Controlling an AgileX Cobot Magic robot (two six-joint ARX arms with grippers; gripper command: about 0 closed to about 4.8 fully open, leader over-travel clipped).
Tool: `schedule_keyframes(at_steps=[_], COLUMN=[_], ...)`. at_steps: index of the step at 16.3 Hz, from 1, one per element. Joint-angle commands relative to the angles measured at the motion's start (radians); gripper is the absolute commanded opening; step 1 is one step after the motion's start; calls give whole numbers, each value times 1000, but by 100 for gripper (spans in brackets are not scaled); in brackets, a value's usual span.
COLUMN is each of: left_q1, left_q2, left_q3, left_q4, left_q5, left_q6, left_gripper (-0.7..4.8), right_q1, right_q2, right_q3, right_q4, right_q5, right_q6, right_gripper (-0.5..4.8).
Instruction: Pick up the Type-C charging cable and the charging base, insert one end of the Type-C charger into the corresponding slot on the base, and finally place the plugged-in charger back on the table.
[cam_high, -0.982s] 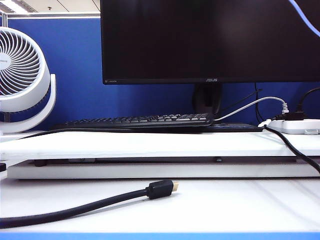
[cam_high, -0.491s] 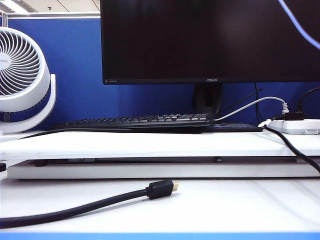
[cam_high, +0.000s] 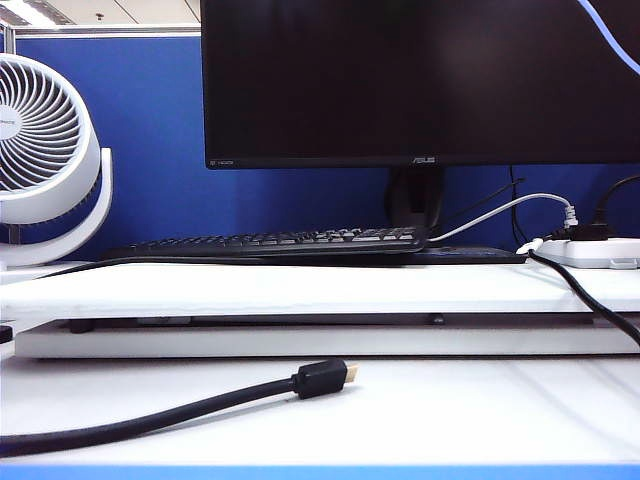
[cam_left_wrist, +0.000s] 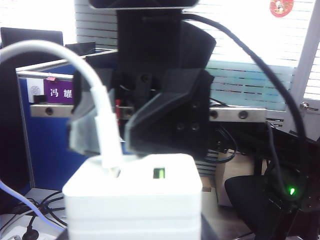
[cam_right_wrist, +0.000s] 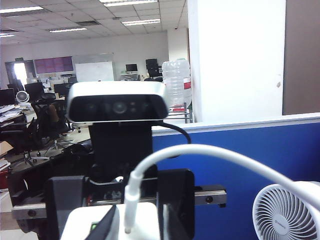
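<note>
left gripper (cam_right_wrist: 112, 200): you're seeing it gripping the charging base (cam_left_wrist: 132, 195), held high.
right gripper (cam_left_wrist: 112, 127): facing it, jaws parted around the charging cable (cam_left_wrist: 102, 112).
table (cam_high: 450, 410): black cable (cam_high: 150, 415) is lying across it.

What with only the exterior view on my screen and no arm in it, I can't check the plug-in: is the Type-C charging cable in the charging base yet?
Observer: Yes. In the left wrist view the Type-C charging cable has its white plug seated in a port on the charging base.
Operator: Who holds the base?
Observer: It looks clamped in the left tool, up in the air facing the right arm; that tool's fingertips are hidden.
Operator: And the right tool?
Observer: The right tool has its fingers apart on either side of the cable, just above the plug, not gripping.
</note>
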Motion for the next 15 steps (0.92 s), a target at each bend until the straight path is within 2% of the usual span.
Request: schedule_keyframes(at_steps=[1, 6, 15], left_q1=[-1, -1, -1], left_q2=[-10, -10, -10], left_q3=[11, 11, 11], left_q4=[11, 1, -35], left_q5=[7, 29, 3], left_q6=[25, 25, 24], left_gripper=[-6, -6, -6], right_q1=[3, 3, 4], right_q2=[0, -9, -8], right_q3=[-2, -2, -3], right_q4=[53, 109, 97], right_q5=[-6, 16, -3], right_q6=[52, 81, 124], right_gripper=[122, 121, 111])
